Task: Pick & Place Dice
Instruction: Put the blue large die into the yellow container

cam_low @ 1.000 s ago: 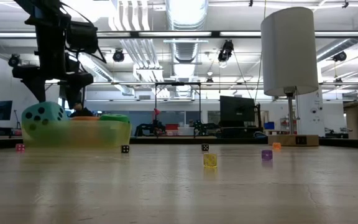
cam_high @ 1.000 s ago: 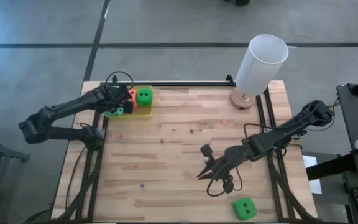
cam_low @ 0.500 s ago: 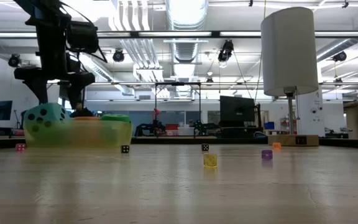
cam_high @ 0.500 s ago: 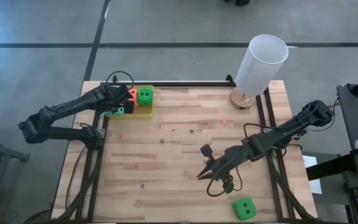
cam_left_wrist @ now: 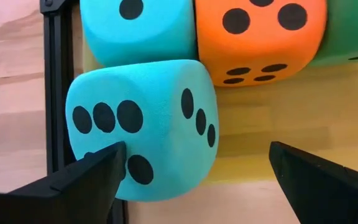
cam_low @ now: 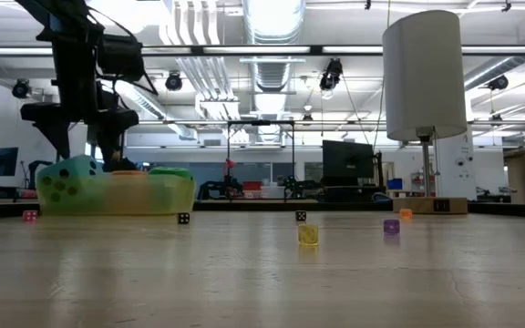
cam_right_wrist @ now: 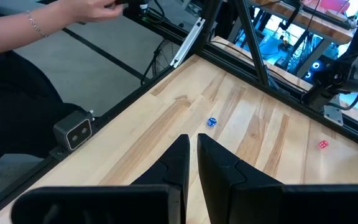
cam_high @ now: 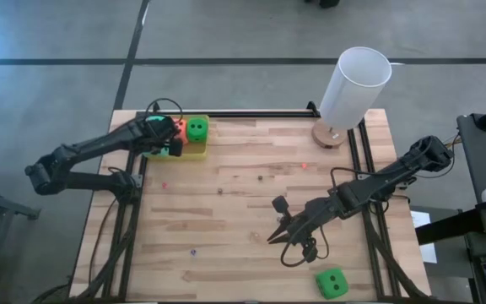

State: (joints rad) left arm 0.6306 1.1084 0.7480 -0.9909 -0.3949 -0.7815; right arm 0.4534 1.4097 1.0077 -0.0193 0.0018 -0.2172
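The left claw hangs released just above the yellow tray, a teal die beneath its spread fingers, so it sits with the other teal, orange and green dice. The right claw waits clenched; one green die lies near it on the bench.

Between my dark left fingers sits a teal die with black pips, and beyond it another teal one, an orange one and a green one on a translucent yellow tray. Another bright green die lies on the pale wood table.
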